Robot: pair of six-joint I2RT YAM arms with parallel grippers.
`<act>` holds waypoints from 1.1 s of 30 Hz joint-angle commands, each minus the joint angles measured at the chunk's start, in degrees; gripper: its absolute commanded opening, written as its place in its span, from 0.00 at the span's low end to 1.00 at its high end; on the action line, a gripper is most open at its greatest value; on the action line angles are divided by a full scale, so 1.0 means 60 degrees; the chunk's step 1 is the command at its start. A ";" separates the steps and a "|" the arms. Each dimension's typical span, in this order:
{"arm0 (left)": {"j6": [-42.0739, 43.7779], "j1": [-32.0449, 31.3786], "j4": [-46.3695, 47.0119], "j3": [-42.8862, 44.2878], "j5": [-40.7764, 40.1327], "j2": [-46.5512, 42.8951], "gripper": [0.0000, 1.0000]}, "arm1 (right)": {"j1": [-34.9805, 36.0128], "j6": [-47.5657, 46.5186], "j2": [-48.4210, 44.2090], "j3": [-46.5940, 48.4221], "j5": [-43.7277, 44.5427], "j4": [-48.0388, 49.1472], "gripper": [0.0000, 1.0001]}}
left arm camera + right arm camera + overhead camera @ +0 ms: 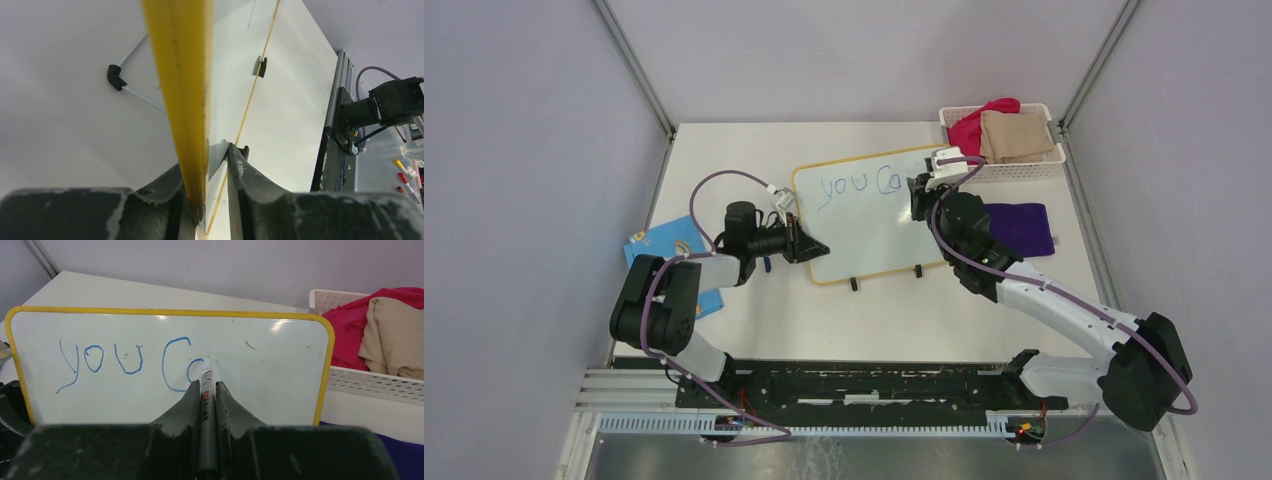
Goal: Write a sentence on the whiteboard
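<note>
**Status: Writing Stroke in Progress, Board Braced**

I had the left gripper point(816, 249) closed on the left edge of the whiteboard point(874, 238), with the yellow rim pinched between its fingers. In my judgement this grip served as a brace: the whiteboard stood tilted on two small black feet point(854, 284) at its near edge, and pen pressure could otherwise have pushed it back or tipped it.

I had the right gripper point(921, 203) closed narrowly on the marker point(206, 405), barrel in line with the fingers and tip touching the whiteboard face. The sentence point(128, 373) read "you C" in blue along the upper part of the whiteboard, and the tip sat on a partial letter just right of the "C". Most of the sentence was not yet written. The area of the whiteboard right of and below the lettering was unmarked.

Surroundings, relative to the whiteboard:
- A white basket point(1014, 171) stood just beyond the far right corner, holding a red cloth point(972, 125) and a tan cloth point(1016, 135).
- A purple cloth point(1022, 228) lay flat to the right, beside the right arm.
- A blue card point(669, 245) lay to the left, partly under the left arm.

I judged the basket the nearest obstruction as the wrist travelled rightward along the line.
</note>
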 commanded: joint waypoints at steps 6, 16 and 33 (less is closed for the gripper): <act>0.0725 -0.0077 -0.0871 0.0025 -0.1053 0.0118 0.02 | -0.0168 -0.0127 0.0362 0.0406 0.0044 0.0274 0.00; 0.0717 -0.0077 -0.0871 0.0038 -0.1053 0.0124 0.02 | -0.0268 0.0018 0.0468 -0.0004 0.0024 0.0351 0.00; 0.0730 -0.0120 -0.0903 0.0035 -0.1061 0.0118 0.02 | -0.0292 0.0269 0.0082 -0.0821 -0.0125 0.0463 0.00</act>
